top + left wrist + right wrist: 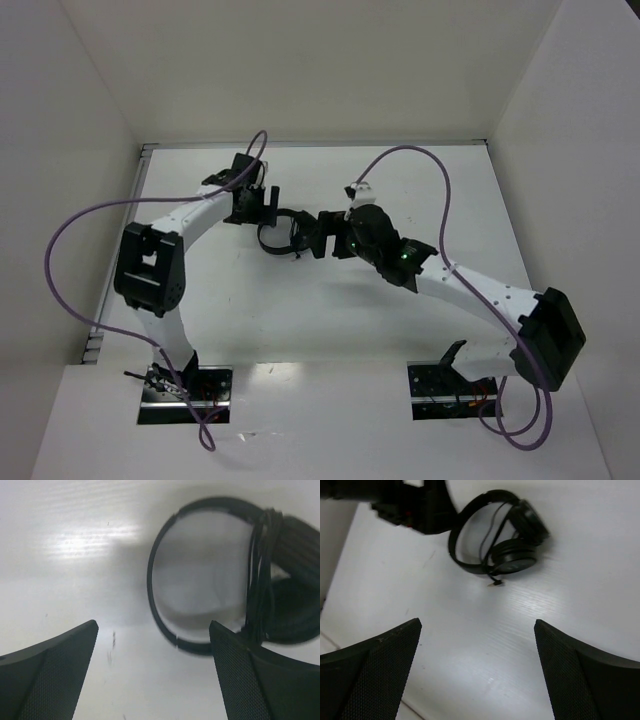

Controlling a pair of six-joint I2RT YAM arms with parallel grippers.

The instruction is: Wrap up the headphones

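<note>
The black headphones (280,238) lie flat on the white table between my two grippers. In the left wrist view the thin headband (156,575) curves ahead of the jaws, and the cord (259,580) is wound in several turns around the earcups (295,585) at the right. The right wrist view shows the headphones (492,535) lying farther off, with the cord's plug end (495,583) poking out beneath them. My left gripper (152,627) is open just short of the headband and holds nothing. My right gripper (477,622) is open over bare table.
White walls enclose the table (330,320) on the left, back and right. Purple robot cables (60,250) loop off both arms. The left arm's gripper (420,505) shows dark at the top left of the right wrist view, beside the headphones.
</note>
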